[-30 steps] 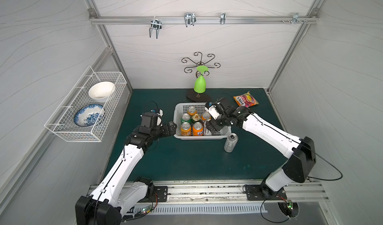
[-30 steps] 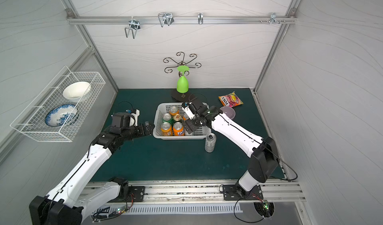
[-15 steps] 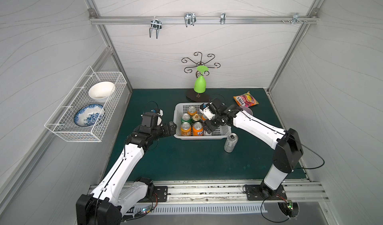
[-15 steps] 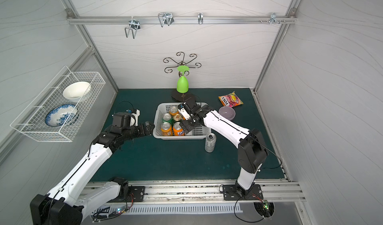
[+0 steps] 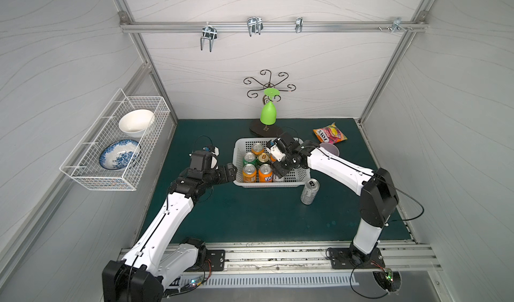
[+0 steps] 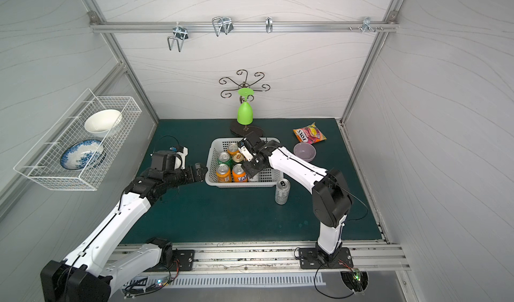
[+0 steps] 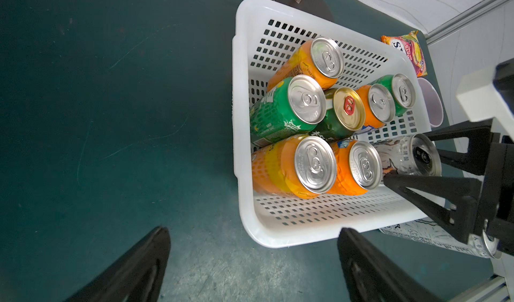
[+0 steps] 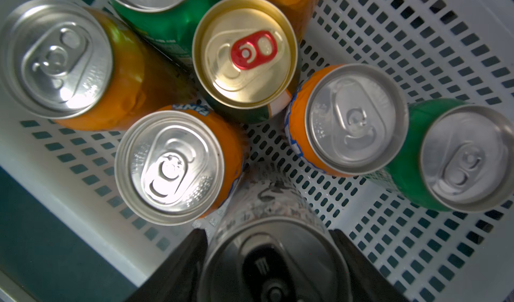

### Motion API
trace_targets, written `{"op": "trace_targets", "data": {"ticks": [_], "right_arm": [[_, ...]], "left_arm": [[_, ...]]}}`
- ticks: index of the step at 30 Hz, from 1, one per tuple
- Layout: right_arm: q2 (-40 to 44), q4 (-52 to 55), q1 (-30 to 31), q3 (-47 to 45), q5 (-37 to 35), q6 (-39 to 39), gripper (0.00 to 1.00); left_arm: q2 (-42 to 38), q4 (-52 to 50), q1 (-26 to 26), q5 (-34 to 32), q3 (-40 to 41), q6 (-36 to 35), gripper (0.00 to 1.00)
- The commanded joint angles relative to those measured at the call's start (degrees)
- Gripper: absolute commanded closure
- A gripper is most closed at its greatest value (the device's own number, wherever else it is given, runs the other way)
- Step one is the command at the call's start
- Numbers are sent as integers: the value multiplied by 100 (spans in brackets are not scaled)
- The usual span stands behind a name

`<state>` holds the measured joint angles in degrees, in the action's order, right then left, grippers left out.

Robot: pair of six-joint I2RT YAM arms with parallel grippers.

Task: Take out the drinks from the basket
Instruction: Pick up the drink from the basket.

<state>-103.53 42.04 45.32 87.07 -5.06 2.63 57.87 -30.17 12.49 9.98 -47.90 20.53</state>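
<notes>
In both top views the white perforated basket (image 5: 242, 145) (image 6: 214, 147) sits on the dark green table (image 5: 250, 217) in front of a curled metal stand holding an inverted green glass (image 5: 268, 113). Orange, green and gold-topped cans stand bunched toward the basket's left side. The right gripper (image 5: 279, 173) (image 6: 248, 171) reaches down inside at the front edge over a slim silver-white can (image 5: 279, 177). A second slim silver can (image 5: 309, 191) (image 6: 282, 192) stands upright on the table just outside the basket's front right corner. The left gripper (image 5: 231, 170) (image 6: 200, 170) hangs just beside the basket's left wall. A snack packet (image 5: 330, 132) and a lilac bowl (image 6: 304, 152) lie to the right, a wire rack (image 5: 116, 145) with two bowls hangs on the left wall.

The left wrist view shows the left gripper's fingers (image 7: 367, 264) spread wide, holding nothing, one over bare table and one at the basket's rim. Eight cans cluster inside, and the right gripper's black fingers (image 7: 425, 192) stand on either side of the slim can's top (image 7: 422, 154).

The right wrist view looks straight down: the slim can with its black-marked top (image 8: 274, 261) sits between the right fingers (image 8: 178, 267), which flank it closely; whether they press it cannot be told. Beyond stand the gold-topped can (image 8: 244, 52), four orange cans (image 8: 169, 167) and two green cans (image 8: 467, 156).
</notes>
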Motion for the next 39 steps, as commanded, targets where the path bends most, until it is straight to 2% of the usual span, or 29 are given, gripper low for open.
{"op": "trace_targets", "data": {"ticks": [1, 7, 18, 39], "right_arm": [[-146, 49, 39, 117, -24, -13, 30], [-233, 50, 40, 124, -139, 4, 31], [-66, 106, 38, 152, -240, 65, 45], [732, 677, 42, 541, -484, 194, 48]], "left_arm": [[-4, 64, 25, -42, -254, -83, 2], [-30, 42, 25, -40, -255, -79, 2], [-32, 47, 27, -47, -248, -80, 2], [-23, 37, 27, -22, -264, -92, 2]]}}
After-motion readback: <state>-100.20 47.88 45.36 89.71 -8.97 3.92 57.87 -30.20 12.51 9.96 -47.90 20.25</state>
